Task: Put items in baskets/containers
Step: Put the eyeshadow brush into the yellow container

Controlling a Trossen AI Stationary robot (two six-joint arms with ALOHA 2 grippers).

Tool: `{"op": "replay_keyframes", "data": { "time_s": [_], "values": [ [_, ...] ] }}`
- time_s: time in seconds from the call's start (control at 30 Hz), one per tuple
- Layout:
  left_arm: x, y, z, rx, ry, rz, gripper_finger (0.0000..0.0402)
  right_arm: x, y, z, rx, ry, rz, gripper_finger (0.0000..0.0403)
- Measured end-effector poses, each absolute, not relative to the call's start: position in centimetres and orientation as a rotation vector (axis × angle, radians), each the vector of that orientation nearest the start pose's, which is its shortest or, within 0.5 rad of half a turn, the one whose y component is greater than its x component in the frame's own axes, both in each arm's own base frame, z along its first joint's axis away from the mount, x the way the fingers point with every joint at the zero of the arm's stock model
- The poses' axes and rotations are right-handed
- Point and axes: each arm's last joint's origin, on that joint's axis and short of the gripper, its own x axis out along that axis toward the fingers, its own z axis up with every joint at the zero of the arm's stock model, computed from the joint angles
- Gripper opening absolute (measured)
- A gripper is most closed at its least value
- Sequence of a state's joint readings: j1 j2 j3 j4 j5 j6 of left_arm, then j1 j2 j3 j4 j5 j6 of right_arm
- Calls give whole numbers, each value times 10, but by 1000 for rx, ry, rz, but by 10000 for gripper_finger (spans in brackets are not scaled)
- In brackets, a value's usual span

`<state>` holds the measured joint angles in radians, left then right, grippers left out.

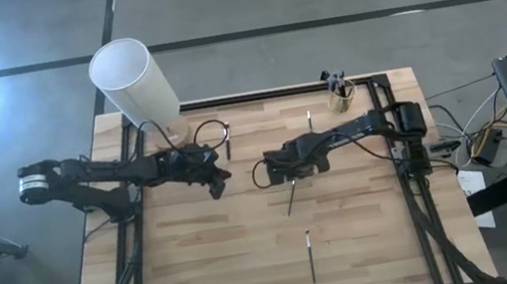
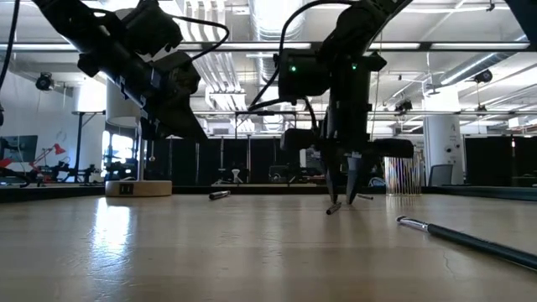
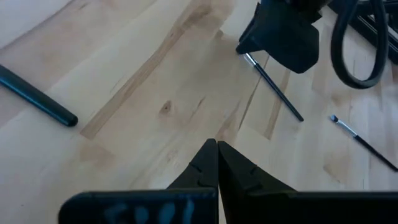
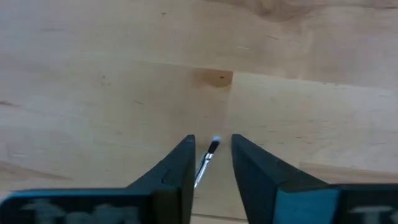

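Pencil-like stick (image 4: 207, 158) lies on the desk (image 1: 368, 236) between the spread fingers of the right gripper (image 4: 210, 163), near the centre; squeeze squarely on the shaft before lifting toward the small cup (image 1: 341, 97); left gripper (image 3: 217, 163), pressed together and empty, hovers near the white cylinder (image 1: 136, 82).

Bright and washed out at the high view's top left corner. Shiny glare on the table (image 2: 252, 252) in the low view, from lamps in the room behind. Dark arms against that light. Blurry fingers (image 4: 180, 174) up close.
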<state>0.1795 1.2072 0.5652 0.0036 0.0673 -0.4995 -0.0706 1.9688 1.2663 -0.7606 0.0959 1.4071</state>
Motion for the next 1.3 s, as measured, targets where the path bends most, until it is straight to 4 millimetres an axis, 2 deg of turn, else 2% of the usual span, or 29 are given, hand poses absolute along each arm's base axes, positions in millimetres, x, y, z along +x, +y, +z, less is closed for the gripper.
{"op": "replay_keyframes", "data": {
  "time_s": [0.23, 0.47, 0.63, 0.77, 1.07, 1.2, 1.3],
  "values": [
    [232, 41, 194, -556, 591, 278, 0, 357, -26, 139, 1078, 1098, -1104, 17],
    [232, 42, 194, -600, 574, 322, 0, 355, -27, 151, 986, 1087, -1036, 8],
    [234, 44, 198, -586, 524, 349, 0, 348, -29, 183, 886, 977, -1012, 8],
    [237, 45, 202, -594, 475, 340, 0, 336, -32, 218, 806, 840, -1004, 8],
    [241, 47, 209, -573, 384, 341, 0, 287, -51, 297, 631, 515, -1082, 8],
    [241, 47, 211, -568, 362, 353, 0, 266, -66, 319, 591, 462, -1100, 8],
    [242, 47, 211, -568, 356, 352, 0, 257, -77, 325, 615, 474, -1074, 8]
  ]
}}
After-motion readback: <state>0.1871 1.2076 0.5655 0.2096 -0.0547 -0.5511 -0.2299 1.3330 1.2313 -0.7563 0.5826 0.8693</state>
